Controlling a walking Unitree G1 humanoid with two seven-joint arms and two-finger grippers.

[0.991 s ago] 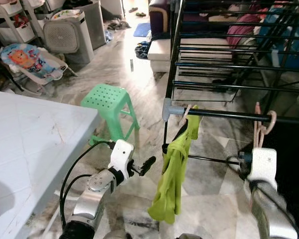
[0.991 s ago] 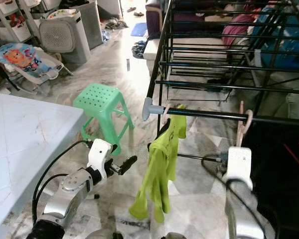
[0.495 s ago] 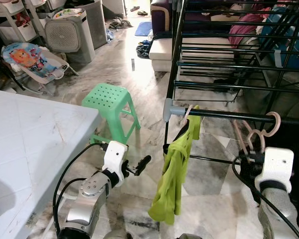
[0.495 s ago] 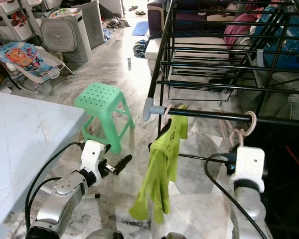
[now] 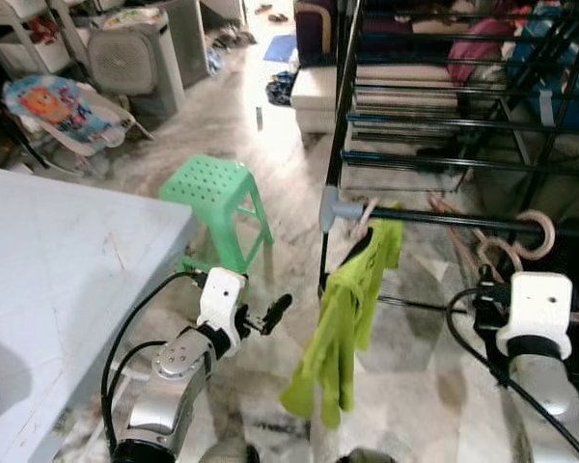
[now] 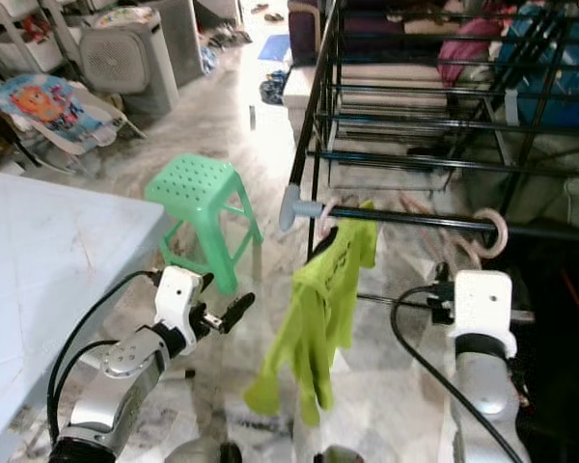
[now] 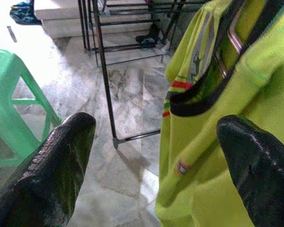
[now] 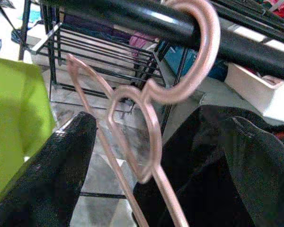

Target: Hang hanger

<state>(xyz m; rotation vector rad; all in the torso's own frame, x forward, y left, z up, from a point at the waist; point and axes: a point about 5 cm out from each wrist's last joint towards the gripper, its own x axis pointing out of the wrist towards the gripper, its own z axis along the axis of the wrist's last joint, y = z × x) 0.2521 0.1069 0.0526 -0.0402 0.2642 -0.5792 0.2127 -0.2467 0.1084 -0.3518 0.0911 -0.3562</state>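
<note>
A pink wire hanger (image 5: 536, 234) hangs by its hook over the black rail (image 5: 444, 220) of the drying rack; its body slants down to the right. In the right wrist view the hanger (image 8: 151, 109) sits between the wide-apart fingers of my right gripper (image 8: 163, 142), untouched by either. The right arm's white wrist housing (image 5: 536, 309) is just below the rail. A lime green shirt (image 5: 352, 309) hangs on another hanger near the rail's grey end cap. My left gripper (image 5: 275, 311) is open, low and left of the shirt (image 7: 213, 94).
A green plastic stool (image 5: 217, 193) stands on the marble floor ahead of my left arm. A white table (image 5: 58, 260) lies at the left. The black rack's (image 5: 444, 125) bars rise behind the rail. A black garment (image 8: 213, 142) hangs at the right.
The right gripper has let go of the pink hanger and risen to just below the rail. The hanger's hook now rests on the rail. My left arm barely moved.
</note>
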